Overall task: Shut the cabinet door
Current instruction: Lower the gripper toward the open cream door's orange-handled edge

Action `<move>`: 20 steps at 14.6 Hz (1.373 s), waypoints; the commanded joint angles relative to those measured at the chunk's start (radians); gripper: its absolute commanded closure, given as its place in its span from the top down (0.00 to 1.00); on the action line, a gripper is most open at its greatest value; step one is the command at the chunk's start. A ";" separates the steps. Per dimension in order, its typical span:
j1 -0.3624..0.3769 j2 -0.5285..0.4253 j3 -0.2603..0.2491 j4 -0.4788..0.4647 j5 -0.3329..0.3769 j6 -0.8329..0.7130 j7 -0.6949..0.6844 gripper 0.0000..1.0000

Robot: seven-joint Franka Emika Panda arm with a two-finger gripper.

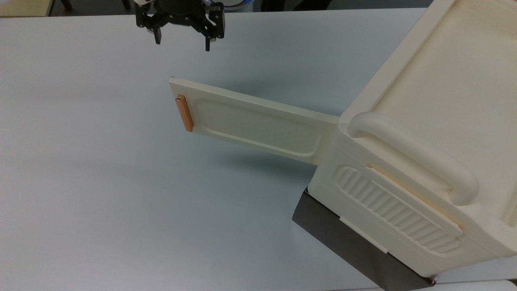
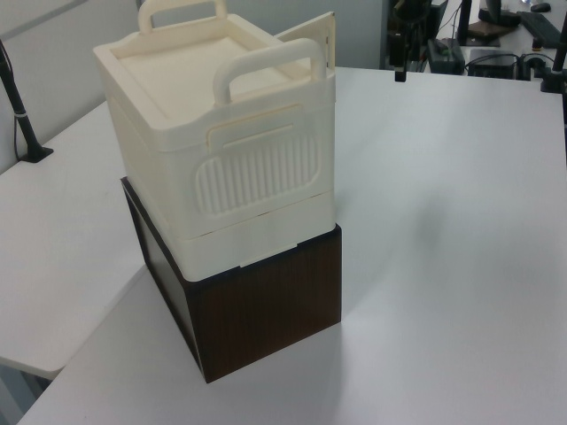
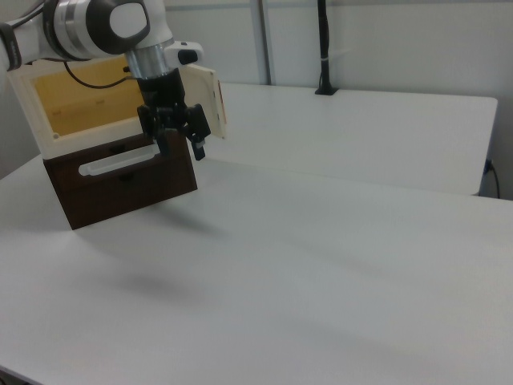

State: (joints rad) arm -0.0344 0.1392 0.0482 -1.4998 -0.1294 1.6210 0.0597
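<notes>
A flat, long cream plastic cabinet door (image 1: 252, 121) with a recessed rounded-rectangle inset stands wide open. In the top view its long axis runs from the hinge at the cabinet's corner out toward the top view's left and slightly up, so the free end points away from the box. One small orange-brown bar handle (image 1: 184, 113) sits at that free end, crosswise to the door's length.

The door belongs to one large cream plastic cabinet (image 1: 424, 133) with two thick rounded tubular handles, seen in the left view (image 2: 270, 66), and a ribbed side panel (image 1: 398, 210). It rests on one dark brown block base (image 2: 257, 314) near the table's edge in the left view.

The single black two-finger gripper (image 1: 181, 40) hangs above the pale grey table (image 1: 101, 182), just beyond the door's free end toward the top view's upper edge, apart from the door. Its fingers are spread and hold nothing.

The table lies bare on both faces of the door, with wide room toward the top view's left and bottom.
</notes>
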 commanded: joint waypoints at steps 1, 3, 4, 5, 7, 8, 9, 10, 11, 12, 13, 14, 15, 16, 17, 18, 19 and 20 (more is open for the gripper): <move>0.004 -0.015 -0.005 -0.019 0.016 0.025 -0.001 0.40; 0.001 -0.015 -0.005 -0.017 0.016 0.025 -0.001 0.05; 0.001 -0.015 -0.005 -0.016 0.016 0.025 -0.001 0.00; 0.001 -0.013 -0.005 -0.016 0.016 0.026 -0.001 0.00; -0.001 -0.013 -0.005 -0.013 0.017 0.026 -0.001 0.00; -0.001 -0.013 -0.005 -0.011 0.019 0.028 -0.001 0.00; 0.001 -0.009 -0.005 0.001 0.019 0.040 -0.001 0.00; 0.001 -0.007 -0.005 0.007 0.019 0.075 0.000 0.00; 0.001 -0.007 -0.005 0.010 0.019 0.110 0.006 0.00; 0.001 -0.009 -0.005 0.019 0.019 0.134 0.009 0.00; 0.001 -0.009 -0.005 0.041 0.020 0.148 0.011 0.00; 0.001 -0.009 -0.004 0.058 0.019 0.160 0.012 0.00; 0.001 -0.009 -0.004 0.072 0.020 0.183 0.012 0.00; 0.002 -0.009 -0.004 0.084 0.025 0.219 0.014 0.00; 0.005 -0.009 -0.002 0.098 0.022 0.256 0.015 0.00; 0.005 -0.009 -0.002 0.114 0.024 0.298 0.016 0.00; 0.007 -0.009 -0.001 0.128 0.024 0.342 0.017 0.00; 0.008 -0.007 0.001 0.138 0.025 0.393 0.022 0.00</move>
State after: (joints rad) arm -0.0346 0.1357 0.0495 -1.3936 -0.1266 1.9034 0.0608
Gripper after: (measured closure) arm 0.991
